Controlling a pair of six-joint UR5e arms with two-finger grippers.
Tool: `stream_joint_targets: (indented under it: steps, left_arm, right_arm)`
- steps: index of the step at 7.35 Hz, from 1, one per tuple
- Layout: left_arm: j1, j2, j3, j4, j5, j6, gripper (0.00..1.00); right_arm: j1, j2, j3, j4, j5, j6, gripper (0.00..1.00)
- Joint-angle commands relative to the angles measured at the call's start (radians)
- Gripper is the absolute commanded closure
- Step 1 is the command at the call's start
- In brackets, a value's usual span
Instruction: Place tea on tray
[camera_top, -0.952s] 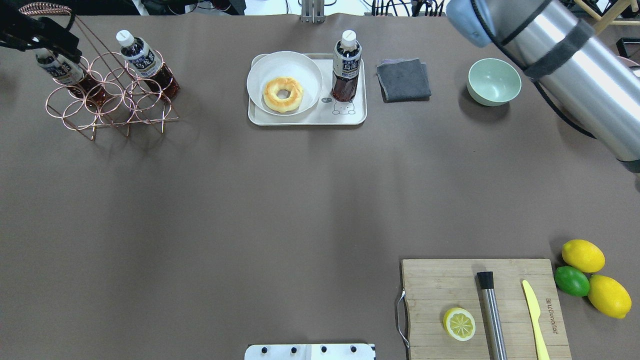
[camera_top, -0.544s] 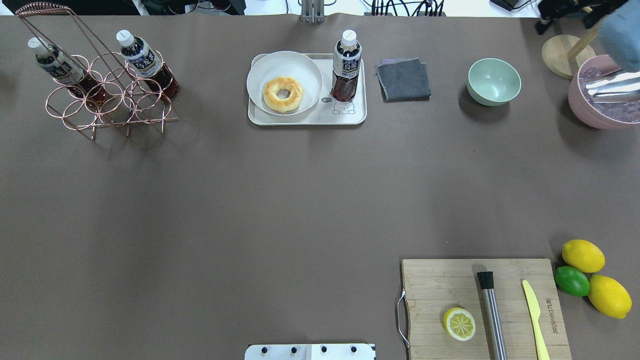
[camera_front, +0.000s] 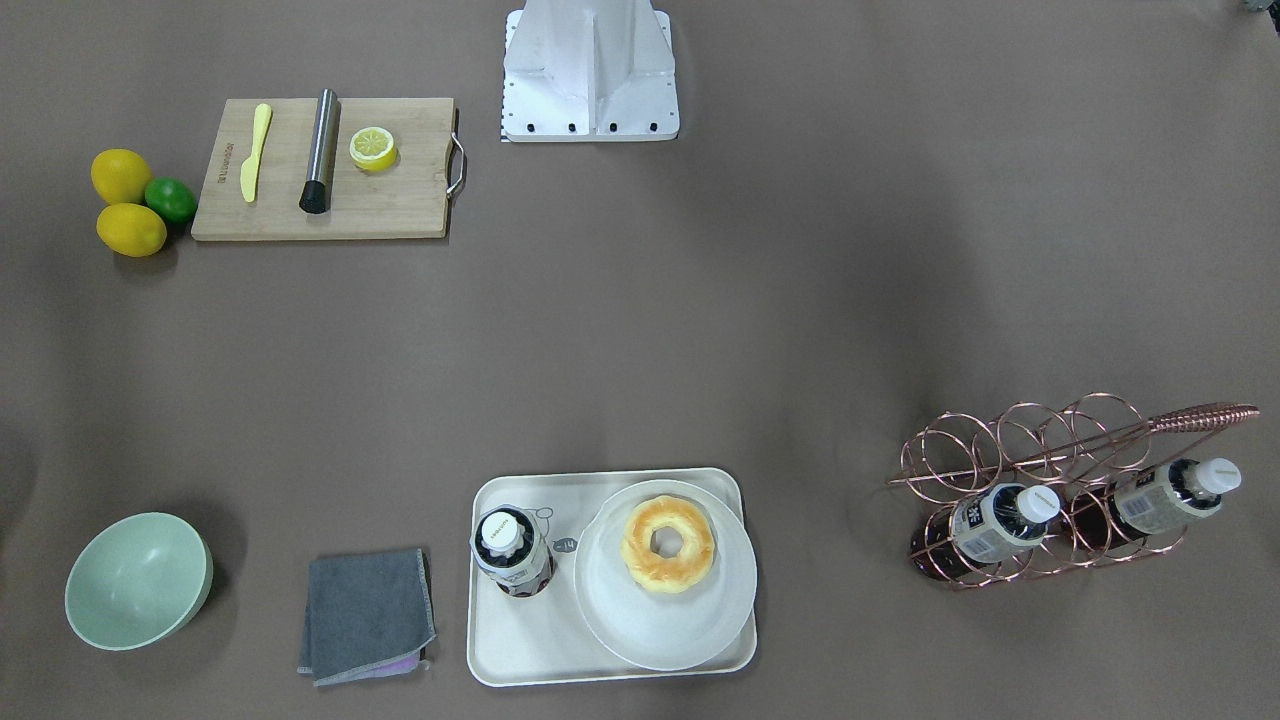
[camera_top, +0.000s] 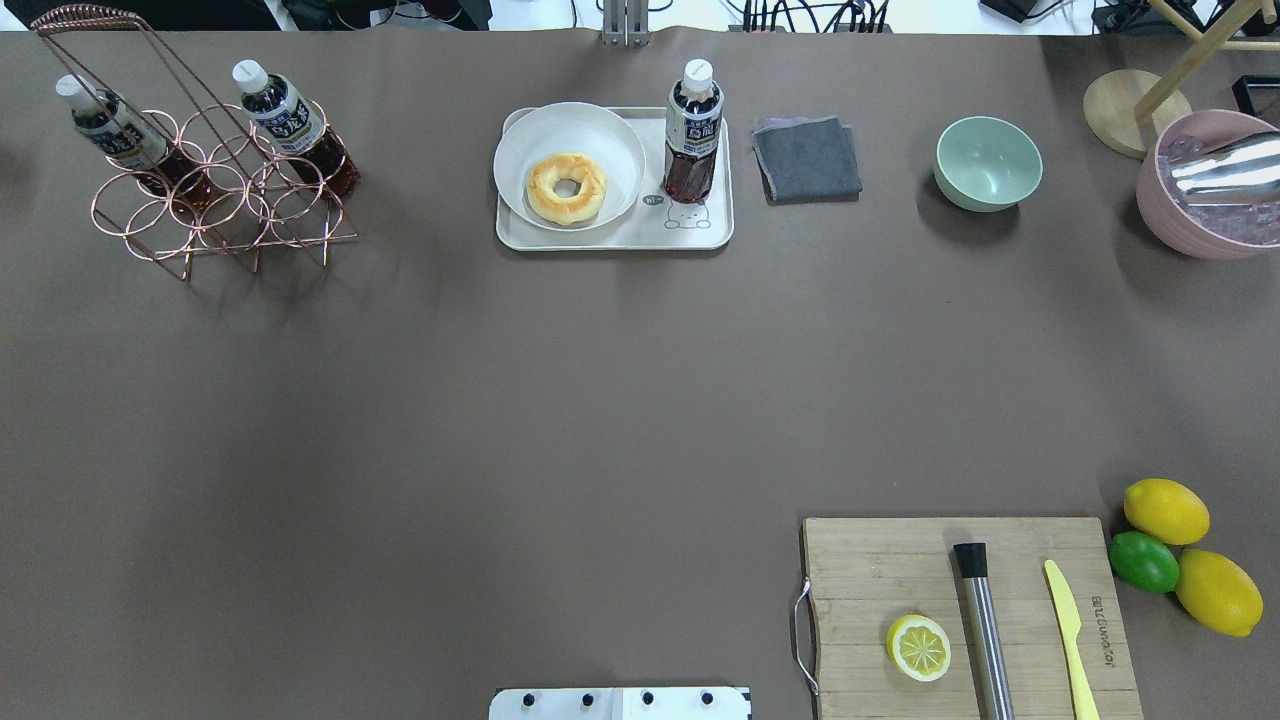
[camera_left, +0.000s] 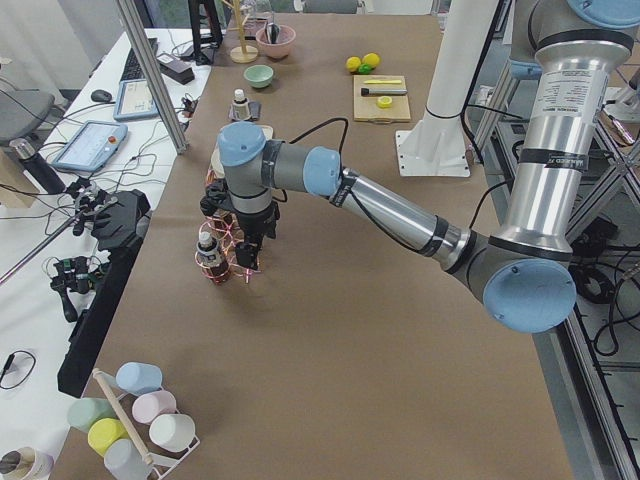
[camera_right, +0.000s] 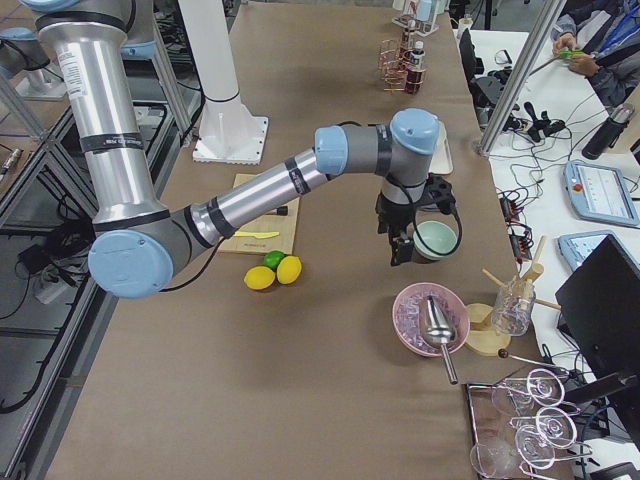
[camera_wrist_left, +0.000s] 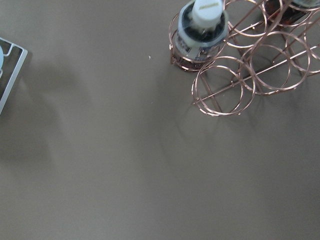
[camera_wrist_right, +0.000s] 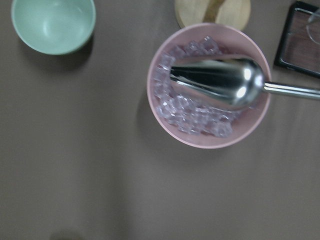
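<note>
One tea bottle (camera_top: 692, 130) with a white cap stands upright on the right part of the cream tray (camera_top: 610, 238), beside the bear drawing; it also shows in the front view (camera_front: 511, 552) on the tray (camera_front: 520, 640). Two more tea bottles (camera_top: 295, 125) (camera_top: 125, 140) lean in the copper wire rack (camera_top: 215, 205). No gripper shows in the overhead or front views. In the exterior left view my left gripper (camera_left: 247, 266) hangs beside the rack. In the exterior right view my right gripper (camera_right: 400, 250) hangs next to the green bowl. I cannot tell whether either is open or shut.
A round white plate (camera_top: 520, 190) with a donut (camera_top: 566, 187) fills the tray's left part. A grey cloth (camera_top: 806, 159), a green bowl (camera_top: 987, 162) and a pink ice bowl with a metal scoop (camera_wrist_right: 210, 85) lie to the right. A cutting board (camera_top: 880, 580) and citrus (camera_top: 1165, 510) sit front right.
My left gripper has drawn away from the rack's far-left bottle and left the overhead view. My right arm has swung out of that view too. The bottle on the tray has not moved.
</note>
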Motion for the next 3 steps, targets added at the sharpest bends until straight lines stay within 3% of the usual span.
stream_joint_targets:
  steps: [1, 3]
  left_arm:
    - [-0.023, 0.058, -0.019, -0.025, -0.001, 0.002, 0.02]
    - [-0.028, 0.055, -0.089, -0.032, 0.005, -0.001, 0.02]
  right_arm:
    - [0.093, -0.104, -0.031, 0.005, -0.041, -0.133, 0.00]
    - [0.107, -0.104, -0.006, 0.000, -0.036, -0.118, 0.00]
